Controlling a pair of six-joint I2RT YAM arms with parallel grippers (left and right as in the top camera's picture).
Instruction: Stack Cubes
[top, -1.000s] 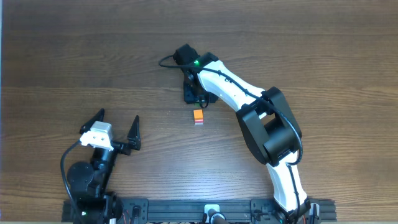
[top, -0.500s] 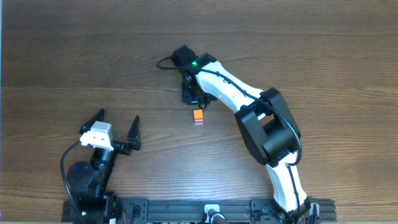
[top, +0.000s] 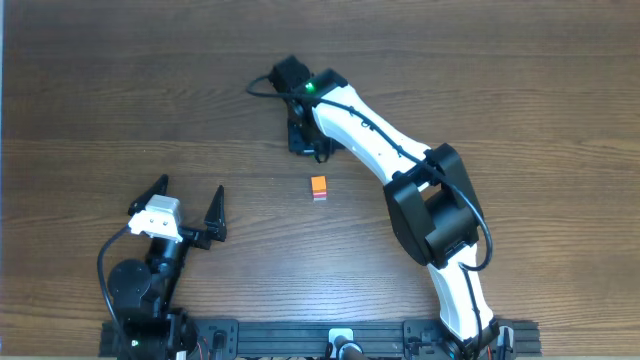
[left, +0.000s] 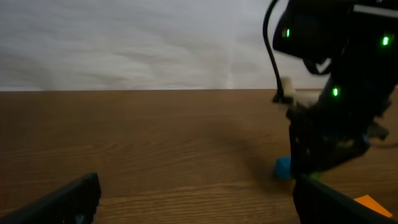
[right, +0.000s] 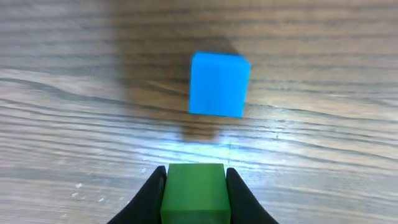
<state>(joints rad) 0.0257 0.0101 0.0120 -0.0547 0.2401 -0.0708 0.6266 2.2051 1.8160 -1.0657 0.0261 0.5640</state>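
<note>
Right claw (right: 195, 173) is clamped on a green cube (right: 195, 194), one finger on each side face, with the cube's top face showing. A blue cube (right: 219, 84) sits flat on the counter (top: 100, 80) just ahead of the green one, with a gap of bare wood between them. The blue cube's edges run slightly skewed to the green cube's.

From above, the right claw (top: 303, 140) is at about 11 o'clock from the orange cube (top: 319, 185), near it but apart. A reddish strip shows at the orange cube's 6 o'clock edge; cannot tell what it is.

Left claw (top: 191, 185) has its fingers spread wide and holds nothing. It is parked high at about 8 o'clock from the orange cube, well apart.

There is open wood all round the cubes, with wide room toward 9 and 12 o'clock. The counter's far edge meets a white wall (left: 124, 43) in the left wrist view, well behind the blue cube.
</note>
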